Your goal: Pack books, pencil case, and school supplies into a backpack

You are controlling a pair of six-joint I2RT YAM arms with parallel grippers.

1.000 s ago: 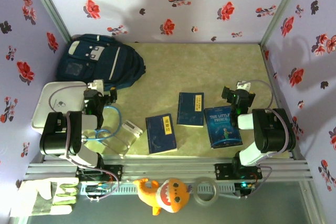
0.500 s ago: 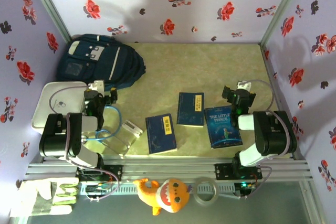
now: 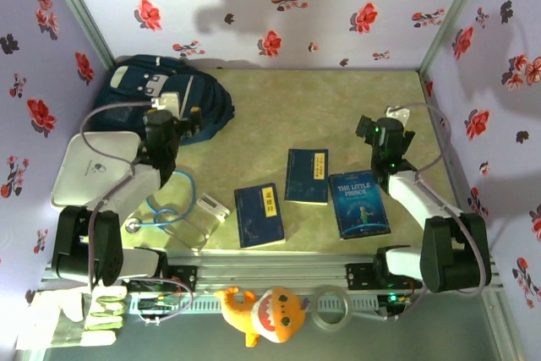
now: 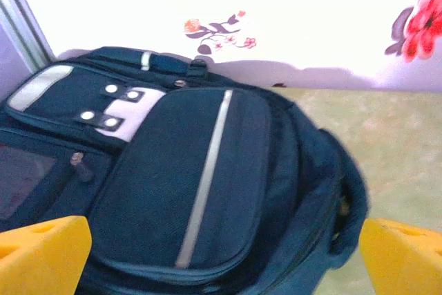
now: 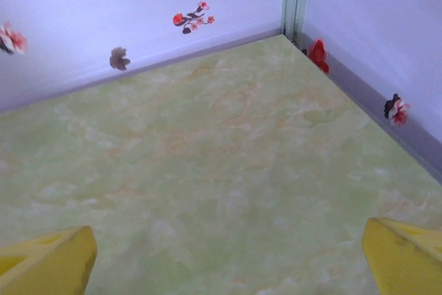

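Three oddments lie nearest, outside the rail at 6 o'clock: a work glove (image 3: 68, 323) toward 7, an orange plush toy (image 3: 264, 314), and a roll of clear tape (image 3: 331, 306). Past the rail, on the green marbled tabletop (image 3: 338, 112), the books (image 3: 307, 177) lie flat and apart from one another around the centre. A navy book (image 3: 259, 216) with a yellow strip is nearest. The brighter Little Prince book (image 3: 359, 203) lies toward 4 o'clock, and the second navy book (image 3: 307, 177) is just beyond and between them. At 8 o'clock a loop of blue cord (image 3: 169, 200) lies beside a small clear packet (image 3: 205, 216). A white tray (image 3: 89, 162) sits at 9 o'clock by the left wall. The right hand (image 5: 224, 257) hangs at 3 o'clock, just beyond the Little Prince book. It is released and empty, its yellow fingertips (image 5: 48, 257) spread wide over bare tabletop. The left hand (image 4: 221, 257) reaches toward 10 o'clock. It too is released and grasps nothing, its fingertips (image 4: 45, 253) wide apart at the near edge of the backpack (image 3: 156, 95). The backpack lies in the far-left corner at 10 to 11 o'clock with its front pocket facing up and its white trim line showing. I cannot tell whether its zip is open.
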